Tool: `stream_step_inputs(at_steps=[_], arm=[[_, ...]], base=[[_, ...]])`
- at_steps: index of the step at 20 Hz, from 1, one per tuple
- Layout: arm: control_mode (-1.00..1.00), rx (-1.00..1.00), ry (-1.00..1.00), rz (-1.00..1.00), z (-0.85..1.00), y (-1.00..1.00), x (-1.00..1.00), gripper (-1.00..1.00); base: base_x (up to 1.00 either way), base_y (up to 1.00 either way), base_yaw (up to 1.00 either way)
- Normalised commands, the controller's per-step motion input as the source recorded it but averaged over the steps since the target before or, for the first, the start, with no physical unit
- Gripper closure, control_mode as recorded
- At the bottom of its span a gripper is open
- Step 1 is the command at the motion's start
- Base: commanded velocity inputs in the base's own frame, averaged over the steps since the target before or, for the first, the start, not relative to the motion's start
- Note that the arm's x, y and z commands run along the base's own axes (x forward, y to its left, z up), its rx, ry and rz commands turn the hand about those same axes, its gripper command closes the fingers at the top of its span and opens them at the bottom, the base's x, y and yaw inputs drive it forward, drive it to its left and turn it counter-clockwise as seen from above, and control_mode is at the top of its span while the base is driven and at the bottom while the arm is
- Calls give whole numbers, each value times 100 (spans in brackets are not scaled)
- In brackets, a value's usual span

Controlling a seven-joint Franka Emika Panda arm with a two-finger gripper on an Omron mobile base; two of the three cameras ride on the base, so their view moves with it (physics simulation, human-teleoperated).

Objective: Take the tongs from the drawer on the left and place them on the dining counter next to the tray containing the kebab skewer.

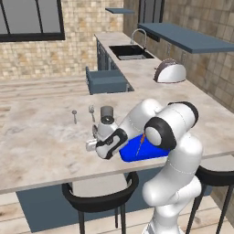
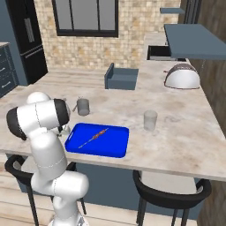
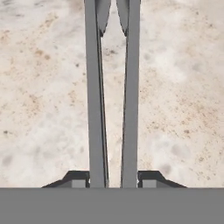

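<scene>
Long slim grey metal tongs (image 3: 111,87): 2 narrow arms pinched between dark fingertips (image 3: 78,178), jaws narrow, closed on both arms. Tongs extend ahead of jaws, over beige marbled dining counter (image 3: 43,87). Judged: light, rigid, springy, smooth metal, slip risk; hold at mid-arm suits.

Gripper (image 1: 98,141) just beside bright blue rectangular tray (image 2: 98,140).

Count: 1 tongs, 1 tray, 1 thin kebab skewer (image 2: 93,137), 1 clear glass (image 2: 150,120).

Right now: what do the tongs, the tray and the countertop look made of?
Tongs: grey metal by the look, matte, two thin flat arms, held between the gripper fingertips. Tray: saturated blue, smooth, evenly coloured; probably plastic, though painted metal is possible. Dining counter: beige speckled, marbled pattern, so polished stone or a stone-look laminate.
</scene>
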Motion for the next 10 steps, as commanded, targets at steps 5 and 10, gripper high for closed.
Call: stream_step_inputs(at_steps=[5, 10], arm=[[-100, 2, 0, 0, 39, -7, 0, -100], [-100, 0, 0, 0, 50, -1, -3, -100]], base=[[0, 0, 0], [0, 0, 0]])
